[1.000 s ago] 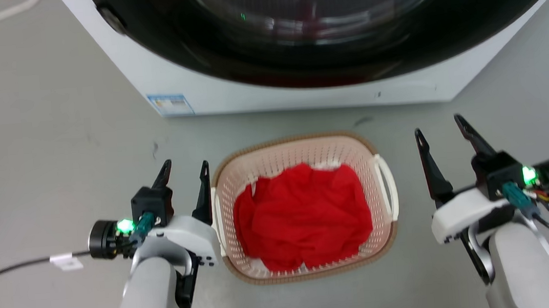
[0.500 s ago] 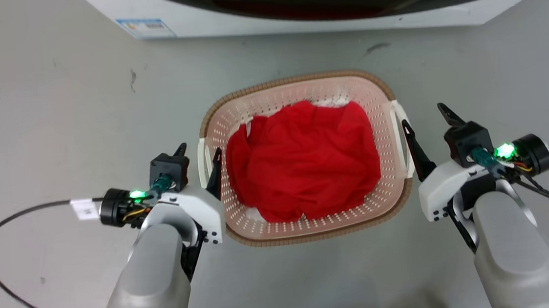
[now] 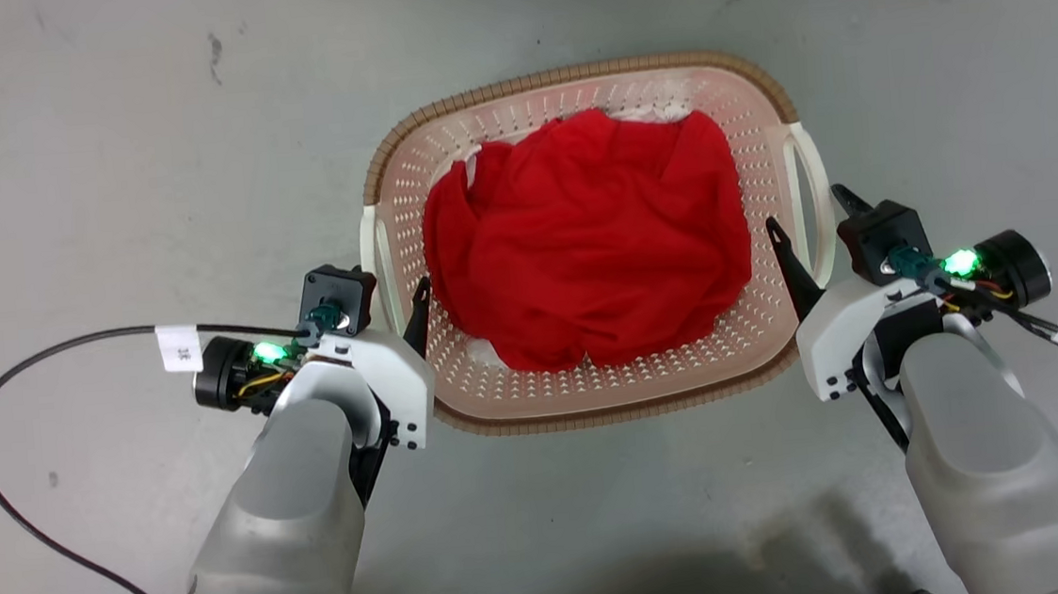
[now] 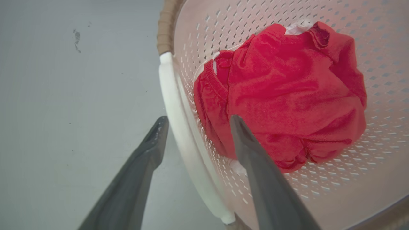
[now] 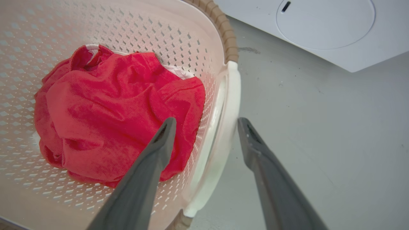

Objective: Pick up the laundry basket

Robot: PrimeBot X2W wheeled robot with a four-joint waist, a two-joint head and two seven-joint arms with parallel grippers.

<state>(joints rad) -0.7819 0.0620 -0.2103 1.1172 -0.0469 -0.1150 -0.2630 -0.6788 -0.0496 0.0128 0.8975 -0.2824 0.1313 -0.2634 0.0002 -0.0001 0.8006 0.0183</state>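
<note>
Both grippers gape wide: left gripper (image 4: 198,118) astride one white handle (image 4: 179,127) of the laundry basket (image 3: 568,77), right gripper (image 5: 207,119) astride the other. Red cloth (image 3: 581,236) (crumpled) lies inside.

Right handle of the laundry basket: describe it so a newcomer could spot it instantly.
On the grey floor sits the cream-pink laundry basket holding red cloth. On its side nearer the right gripper is the right handle, a smooth white bar, unlike the brown woven-look rim beside it, with that gripper's open fingers straddling it.
</note>
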